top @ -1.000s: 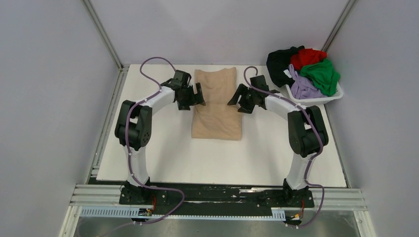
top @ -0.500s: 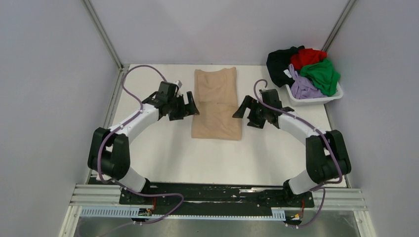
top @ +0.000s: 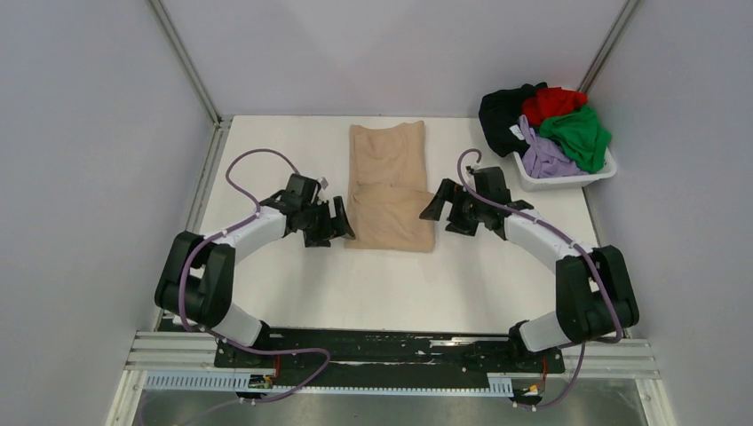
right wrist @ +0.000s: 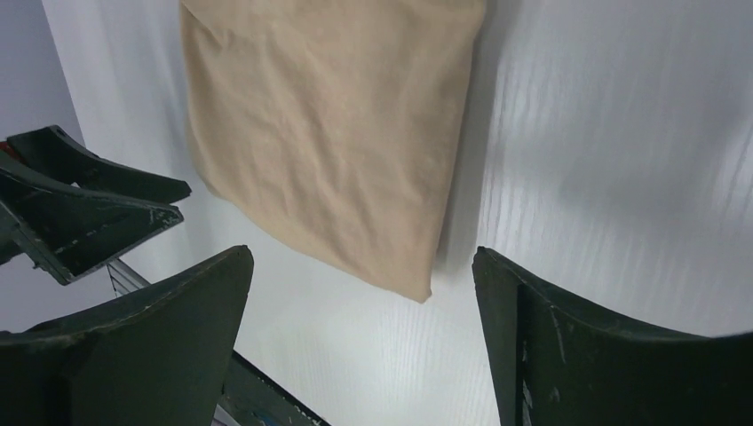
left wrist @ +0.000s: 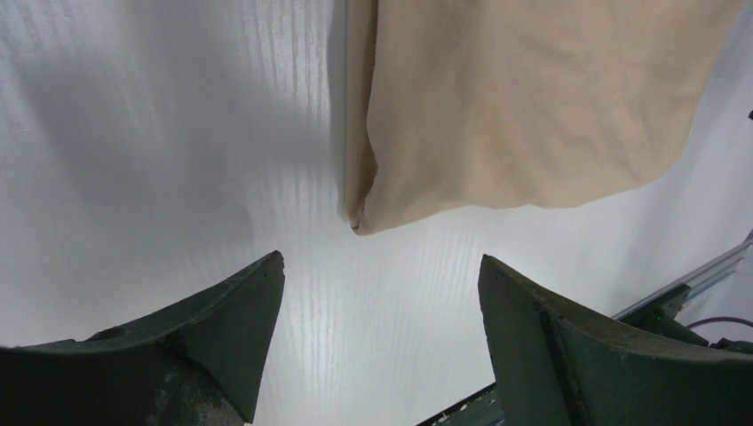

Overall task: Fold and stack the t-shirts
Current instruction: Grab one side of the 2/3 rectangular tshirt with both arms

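I saw my left gripper [top: 344, 219] and right gripper [top: 431, 202], both spread, equally near, flanking the tan t-shirt [top: 391, 213] (long axis running up-frame).

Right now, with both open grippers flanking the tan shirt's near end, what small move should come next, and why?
Probably ease both inward and down onto the near corners. The left gripper and right gripper are open, holding nothing, and each wrist view shows a corner of the tan shirt just ahead, untouched. The shirt lies long, so another fold seems due.
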`<state>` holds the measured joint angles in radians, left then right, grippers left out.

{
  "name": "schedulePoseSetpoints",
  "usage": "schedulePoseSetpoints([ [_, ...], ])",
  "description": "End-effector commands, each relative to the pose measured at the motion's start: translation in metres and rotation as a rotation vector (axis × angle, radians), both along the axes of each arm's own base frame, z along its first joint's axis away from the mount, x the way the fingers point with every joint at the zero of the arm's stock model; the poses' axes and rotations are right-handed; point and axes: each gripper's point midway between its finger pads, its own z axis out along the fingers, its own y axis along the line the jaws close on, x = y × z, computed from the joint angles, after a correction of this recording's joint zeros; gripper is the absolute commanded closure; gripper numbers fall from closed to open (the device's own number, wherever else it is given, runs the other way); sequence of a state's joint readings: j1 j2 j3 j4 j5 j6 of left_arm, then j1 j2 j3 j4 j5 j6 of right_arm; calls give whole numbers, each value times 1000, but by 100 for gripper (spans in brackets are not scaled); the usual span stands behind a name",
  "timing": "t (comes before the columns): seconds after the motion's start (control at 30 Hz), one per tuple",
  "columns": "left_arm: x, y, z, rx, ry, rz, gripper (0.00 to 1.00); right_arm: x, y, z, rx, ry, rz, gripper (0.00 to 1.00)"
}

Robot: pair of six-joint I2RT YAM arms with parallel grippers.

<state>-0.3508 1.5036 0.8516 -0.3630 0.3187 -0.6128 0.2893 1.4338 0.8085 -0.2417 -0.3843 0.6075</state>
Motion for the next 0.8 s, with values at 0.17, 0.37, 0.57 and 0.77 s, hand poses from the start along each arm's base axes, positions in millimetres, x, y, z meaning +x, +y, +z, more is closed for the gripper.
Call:
schedulePoseSetpoints([
  [0.17,-5,-20,-28,-25,55,-49,27,0,7,-12,17,48,17,12],
  [0.37,-2,-19,-46,-3,82,-45,38,-26,5,-25,0,69,39,22],
  [0.57,3,-24,-56,-16,92,-43,58,-30,12,-48,-19,68,67,44],
  [0.77,5,-19,-66,25,102,-38,98,-26,15,-70,-35,93,53,58],
])
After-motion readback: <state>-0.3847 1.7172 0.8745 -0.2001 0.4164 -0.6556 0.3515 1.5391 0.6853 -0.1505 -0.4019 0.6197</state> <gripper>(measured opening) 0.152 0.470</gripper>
